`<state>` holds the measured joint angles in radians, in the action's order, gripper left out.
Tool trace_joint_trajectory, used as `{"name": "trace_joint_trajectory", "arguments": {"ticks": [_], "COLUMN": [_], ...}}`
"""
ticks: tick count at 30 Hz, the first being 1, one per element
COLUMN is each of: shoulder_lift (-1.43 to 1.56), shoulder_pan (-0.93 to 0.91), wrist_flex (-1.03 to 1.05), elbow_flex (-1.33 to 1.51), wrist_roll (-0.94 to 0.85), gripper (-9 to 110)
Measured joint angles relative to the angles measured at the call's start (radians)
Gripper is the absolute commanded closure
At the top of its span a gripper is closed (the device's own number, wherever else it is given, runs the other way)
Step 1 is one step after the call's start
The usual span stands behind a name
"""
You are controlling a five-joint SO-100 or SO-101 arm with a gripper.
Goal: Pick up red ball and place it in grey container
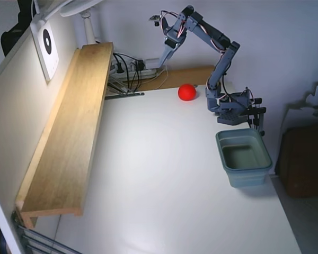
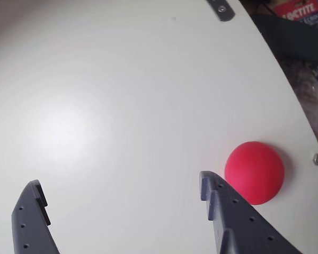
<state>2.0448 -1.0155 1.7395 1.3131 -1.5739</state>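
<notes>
White table (image 1: pixel 164 185), apparently smooth red ball (image 2: pixel 254 171)

A hobby workspace in a home or small office is suggested: a white bench (image 1: pixel 164 174) is set against a plain wall, a long wooden shelf (image 1: pixel 69 137) is fixed alongside, a power strip with tangled cables (image 1: pixel 128 67) is seen behind, and a lamp base (image 1: pixel 87 21) is visible.

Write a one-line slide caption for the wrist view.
Open gripper above the white table, red ball just outside its right finger.
</notes>
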Motion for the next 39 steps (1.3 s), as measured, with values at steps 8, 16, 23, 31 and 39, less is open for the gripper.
{"name": "trace_joint_trajectory", "arguments": {"ticks": [8,16,23,31,39], "shoulder_lift": [0.0,0.0,0.0,0.0,0.0], "shoulder_pan": [-0.163,-0.302,-0.437,-0.548,-0.543], "wrist_flex": [0.0,0.0,0.0,0.0,0.0], "elbow_flex": [0.0,0.0,0.0,0.0,0.0], "wrist_roll": [0.0,0.0,0.0,0.0,0.0], "gripper": [63,63,63,63,63]}}
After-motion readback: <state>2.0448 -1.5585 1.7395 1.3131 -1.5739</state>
